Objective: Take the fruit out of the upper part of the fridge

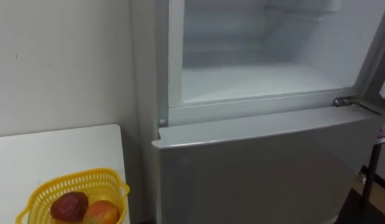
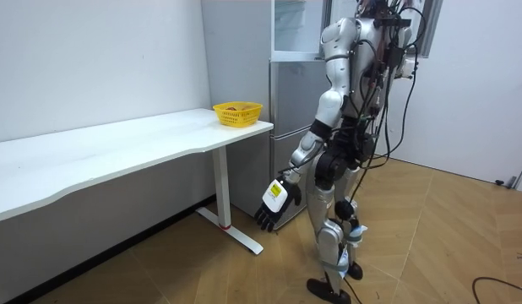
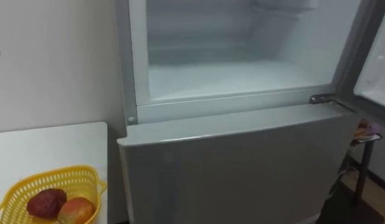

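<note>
I stand right in front of the grey fridge [image 2: 293, 93]. Its upper compartment [image 1: 267, 81] is open, and the white floor and back wall inside look bare. The open upper door [image 1: 380, 56] stands at the right edge of the eye views, hinged at a metal bracket [image 1: 343, 101]. The lower door [image 1: 261, 168] is closed. In the room view my left hand [image 2: 274, 205] hangs low beside my leg with relaxed fingers, holding nothing.
To the fridge's left a white table [image 1: 55, 155] stands against the wall. At its near end a yellow basket [image 1: 77, 186] holds a dark red fruit [image 1: 70, 205] and an orange-red fruit [image 1: 102, 213]. Wooden floor lies open behind me.
</note>
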`<state>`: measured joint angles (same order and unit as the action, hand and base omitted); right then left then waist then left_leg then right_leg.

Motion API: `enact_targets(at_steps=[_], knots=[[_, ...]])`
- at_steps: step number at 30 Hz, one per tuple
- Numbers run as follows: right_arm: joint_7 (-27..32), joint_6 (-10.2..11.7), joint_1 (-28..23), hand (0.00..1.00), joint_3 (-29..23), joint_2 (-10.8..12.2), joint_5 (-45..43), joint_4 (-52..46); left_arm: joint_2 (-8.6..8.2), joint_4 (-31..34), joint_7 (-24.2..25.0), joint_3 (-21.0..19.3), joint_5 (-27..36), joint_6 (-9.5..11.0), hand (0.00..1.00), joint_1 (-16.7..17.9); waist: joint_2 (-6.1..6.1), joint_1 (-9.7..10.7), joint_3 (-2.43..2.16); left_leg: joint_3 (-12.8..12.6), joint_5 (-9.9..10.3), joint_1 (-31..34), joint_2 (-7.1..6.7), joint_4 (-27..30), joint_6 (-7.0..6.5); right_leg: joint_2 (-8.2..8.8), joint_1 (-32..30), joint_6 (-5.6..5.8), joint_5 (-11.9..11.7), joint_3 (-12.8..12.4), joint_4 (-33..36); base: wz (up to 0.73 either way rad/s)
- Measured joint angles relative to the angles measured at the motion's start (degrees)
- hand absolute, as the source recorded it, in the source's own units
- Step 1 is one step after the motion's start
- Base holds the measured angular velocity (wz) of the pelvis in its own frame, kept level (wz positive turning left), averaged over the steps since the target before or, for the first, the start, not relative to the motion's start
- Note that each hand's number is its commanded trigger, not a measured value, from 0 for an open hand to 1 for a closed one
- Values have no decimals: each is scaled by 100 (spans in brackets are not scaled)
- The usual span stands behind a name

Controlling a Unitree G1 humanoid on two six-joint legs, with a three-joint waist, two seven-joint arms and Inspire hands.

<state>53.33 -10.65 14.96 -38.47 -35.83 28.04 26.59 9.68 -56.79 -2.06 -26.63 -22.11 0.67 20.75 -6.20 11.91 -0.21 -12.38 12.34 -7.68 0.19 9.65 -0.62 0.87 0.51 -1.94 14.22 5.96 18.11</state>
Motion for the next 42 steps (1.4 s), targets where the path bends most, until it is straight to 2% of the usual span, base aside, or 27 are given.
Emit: enact_targets(at_steps=[1, 2, 4, 5, 7, 9, 11, 12, 14, 15, 17, 19, 20, 22, 26, 27, 28, 29, 32, 35, 42], knots=[[67, -74, -5, 0, 9, 142, -154, -247, 0, -9, 0, 2, 0, 11, 0, 3, 2, -1, 1, 1, -5, 8, -1, 4, 8, 1, -48, -14, 27, -14, 72, 0], [94, -79, -50, 0, 88, 183, -360, -330, 0, -11, 2, 2, 0, 29, 0, -4, 9, -14, 6, -1, -15, 19, 7, 15, 25, -3, -57, -23, 32, -13, 81, 0], [46, -78, -73, 0, 108, 183, -961, -418, 0, -10, 13, 1, 0, 83, 0, 14, 11, -44, 8, -3, -26, 25, 21, 18, 43, -11, -71, -47, 50, -23, 100, 0], [68, -70, -258, 0, 288, 183, -1696, -596, 2, -5, 36, 10, -4, 85, 0, 6, 14, -88, 10, -2, -32, 38, 30, 18, 53, 3, -100, -68, 73, -21, 138, 0], [38, -66, -520, 0, 554, 184, -2398, -916, 3, -4, 51, 128, -1, 86, 0, 4, 11, -111, 11, 2, -47, 54, 36, 15, 77, 12, -130, -94, 94, 3, 175, 0], [26, 84, -803, 0, 802, 184, -3074, -1164, 17, -11, 55, 295, 4, 109, 0, -24, -1, -187, 19, 5, -56, 48, 49, 1, 92, 0, -122, -112, 100, 4, 168, 0], [24, 372, -1302, 0, 976, 185, -3837, -1572, 21, -10, 47, 511, 18, 142, 0, -106, -30, -363, 41, 9, -61, 56, 55, -6, 102, -6, -126, -123, 106, 3, 137, -2], [19, 432, -1357, 0, 1048, 185, -4018, -1629, 26, -9, 48, 580, 17, 143, 0, -135, -38, -383, 48, 13, -61, 57, 58, -6, 102, -10, -122, -129, 102, -6, 123, 0], [-46, 755, -1655, 0, 1227, 185, -4726, -1858, 68, -10, 64, 806, 23, 157, 0, -224, -83, -485, 78, 7, -63, 85, 75, -21, 104, -23, -109, -142, 77, 20, 47, 2], [-77, 840, -1704, 0, 1297, 185, -4871, -1902, 98, -11, 66, 879, 24, 169, 0, -251, -103, -515, 91, 8, -64, 84, 77, -27, 107, -28, -108, -144, 76, 20, 37, 0], [-309, 1230, -1941, 0, 1398, 184, -5369, -2158, 259, -4, 149, 1135, 24, 281, 0, -356, -181, -641, 135, 9, -66, 85, 116, -32, 111, -78, -24, -160, 7, 33, -136, 0], [-438, 1454, -1946, 0, 1387, 147, -5538, -2506, 364, -5, 161, 1262, 23, 368, 0, -358, -234, -704, 160, 14, -77, 82, 146, -40, 129, -119, 64, -175, -64, 46, -323, 0], [-458, 1608, -1947, 0, 1387, 54, -5707, -2590, 426, -7, 161, 1369, 22, 379, 0, -359, -259, -718, 160, 23, -78, 76, 166, -40, 131, -147, 144, -182, -121, 60, -464, 4], [-538, 1817, -1948, 0, 1387, -24, -5914, -2607, 486, -10, 161, 1514, 23, 402, 0, -363, -258, -747, 145, 49, -78, 52, 186, -41, 131, -178, 255, -183, -200, 64, -609, 2], [-610, 2272, -1949, 0, 1393, -23, -6217, -2699, 507, -31, 154, 1723, 22, 460, 0, -457, -281, -762, 124, 111, -77, 42, 194, -44, 133, -177, 332, -184, -225, 159, -671, 8], [-615, 2348, -1950, 0, 1393, -24, -6239, -2709, 507, -31, 152, 1738, 22, 469, 0, -472, -287, -768, 108, 116, -76, 41, 194, -44, 133, -176, 342, -184, -225, 170, -686, 14], [-653, 2462, -1949, 0, 1393, -25, -6258, -2752, 507, -30, 152, 1775, 21, 474, 0, -486, -287, -782, 67, 148, -74, 45, 196, -45, 137, -179, 375, -188, -228, 201, -747, 11], [-663, 2585, -1949, 0, 1393, -25, -6260, -2773, 508, -30, 153, 1795, 20, 479, 0, -487, -285, -807, 48, 163, -70, 31, 204, -45, 143, -186, 403, -189, -228, 213, -752, 10], [-665, 2757, -1949, 0, 1396, -24, -6258, -2773, 508, -37, 154, 1847, 19, 482, 0, -471, -285, -892, 24, 184, -66, -5, 212, -41, 150, -189, 460, -190, -229, 255, -762, 7], [-760, 2849, -1949, 0, 1402, -24, -6258, -2771, 505, -44, 165, 1911, 18, 482, 0, -477, -261, -929, 27, 225, -66, -3, 211, -43, 151, -180, 473, -190, -229, 314, -753, 10], [-884, 2869, -1948, 0, 1402, -23, -6223, -2730, 515, -160, 174, 1855, 10, 480, 0, -505, -238, -979, 51, 221, -67, -14, 216, -41, 155, -179, 529, -183, -252, 357, -833, 7]])
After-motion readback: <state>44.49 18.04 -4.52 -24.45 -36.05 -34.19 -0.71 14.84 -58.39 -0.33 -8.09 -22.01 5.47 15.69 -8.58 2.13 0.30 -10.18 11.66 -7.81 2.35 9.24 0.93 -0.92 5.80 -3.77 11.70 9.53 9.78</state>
